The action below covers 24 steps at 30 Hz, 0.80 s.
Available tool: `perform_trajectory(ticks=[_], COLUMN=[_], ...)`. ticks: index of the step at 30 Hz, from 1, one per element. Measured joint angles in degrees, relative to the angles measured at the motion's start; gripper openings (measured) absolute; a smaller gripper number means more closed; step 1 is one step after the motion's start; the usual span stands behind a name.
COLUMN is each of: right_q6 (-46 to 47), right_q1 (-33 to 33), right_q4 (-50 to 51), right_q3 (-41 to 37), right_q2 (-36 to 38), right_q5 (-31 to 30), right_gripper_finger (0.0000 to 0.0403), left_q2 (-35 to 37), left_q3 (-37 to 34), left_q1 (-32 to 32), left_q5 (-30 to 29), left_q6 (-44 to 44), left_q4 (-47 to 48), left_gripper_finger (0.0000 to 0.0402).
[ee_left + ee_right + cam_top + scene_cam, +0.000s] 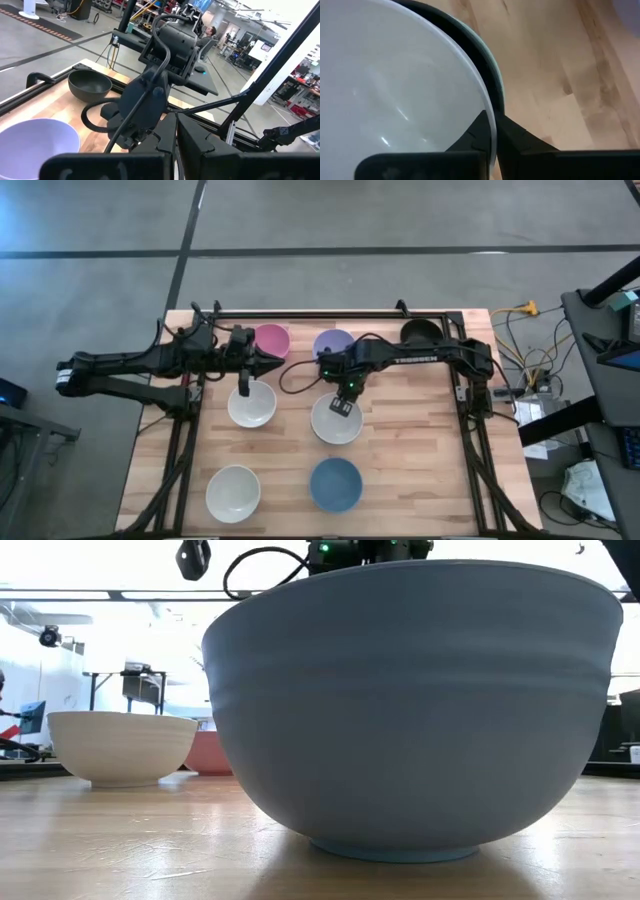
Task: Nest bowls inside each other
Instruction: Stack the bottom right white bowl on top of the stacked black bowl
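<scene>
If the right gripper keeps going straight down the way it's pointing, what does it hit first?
The right gripper already straddles the rim of the white bowl, which sits nested in a dark bowl. Straight on, its fingers would likely meet that bowl's wall, though depth is hard to judge.

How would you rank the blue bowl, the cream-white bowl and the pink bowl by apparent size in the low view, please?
1. blue bowl, filling most of the picture.
2. cream-white bowl.
3. pink bowl, mostly hidden.
Nearness to the camera causes this; from above they look alike in size.

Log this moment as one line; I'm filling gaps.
right gripper: shut on white bowl rim | left gripper: over another white bowl
</scene>
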<state>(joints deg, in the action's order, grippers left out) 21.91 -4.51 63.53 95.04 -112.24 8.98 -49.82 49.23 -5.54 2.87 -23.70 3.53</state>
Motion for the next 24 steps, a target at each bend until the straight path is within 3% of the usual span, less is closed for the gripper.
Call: perform_trajectory(ticks=[12, 18, 24], right_q6=[-0.43, -1.34, -1.21], right_q1=[0.00, 0.00, 0.00], right_q4=[0.41, 0.54, 0.55], right_q3=[0.11, 0.11, 0.07], right_q2=[-1.62, -1.62, -0.88], right_q5=[0.30, 0.94, 1.48], right_gripper_finger=[0.0014, 0.0036, 0.0082], left_q2=[0.00, 0.00, 0.00], left_q3=[0.00, 0.00, 0.00], left_q1=[0.00, 0.00, 0.00], left_q5=[0.00, 0.00, 0.00], left_q6=[0.00, 0.00, 0.01], left_q4=[-0.02, -0.01, -0.02], left_gripper_finger=[0.0000, 0.0000, 0.0000])
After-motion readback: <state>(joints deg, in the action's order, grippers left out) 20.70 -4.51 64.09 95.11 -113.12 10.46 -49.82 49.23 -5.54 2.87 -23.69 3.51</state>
